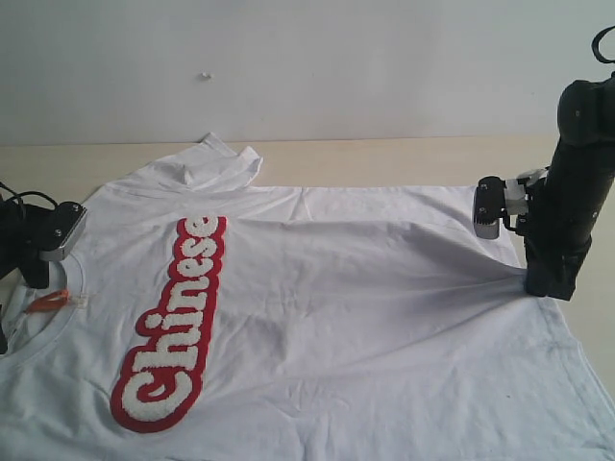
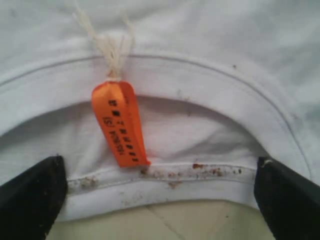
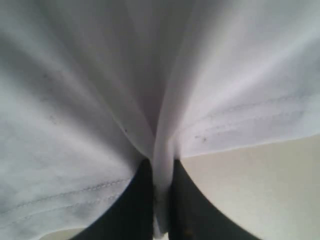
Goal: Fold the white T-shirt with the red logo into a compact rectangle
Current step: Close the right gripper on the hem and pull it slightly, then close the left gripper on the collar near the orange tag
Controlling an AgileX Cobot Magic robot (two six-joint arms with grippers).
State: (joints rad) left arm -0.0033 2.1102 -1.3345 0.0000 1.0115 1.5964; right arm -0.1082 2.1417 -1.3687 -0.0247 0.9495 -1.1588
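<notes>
**White T-shirt** [image 1: 365, 288]. Lay spread face up on the table [image 1: 384, 158]. Its long axis ran across the room from one arm to the other, with the collar [image 2: 200, 75] at the left arm's end and the hem [image 3: 250, 125] at the right arm's end. One sleeve [image 1: 226, 158] was folded in at the far edge.

**Red logo** [image 1: 173, 327]. Ran across the chest, crosswise to the shirt's length, and lay much closer to the left arm than to the right.

**Orange tag** [image 2: 121, 125]. Hung on a string from the collar rim and rested on the cloth inside the neck opening, just ahead of the left fingers.

**Left gripper** [image 2: 159, 200]. Jaws were spread wide and held nothing. They stood one to each side of the near collar rim, with bare table showing beneath the edge.

**Right gripper** [image 1: 550, 284]. Jaws were pinched tight on a pleat of the hem. The cloth was drawn up from the table into taut ridges that fanned back toward the chest.

**Relation for the coming move.** The shirt lay lengthwise between the two grippers, so each arm had its own end and neither needed to cross the middle. The hem end was already gripped and the collar end was not. The left arm was by far the nearer to the collar, and its open jaws already lined up with the rim. In my judgement the next need was for those jaws to close on the collar edge, clear of the tag.
</notes>
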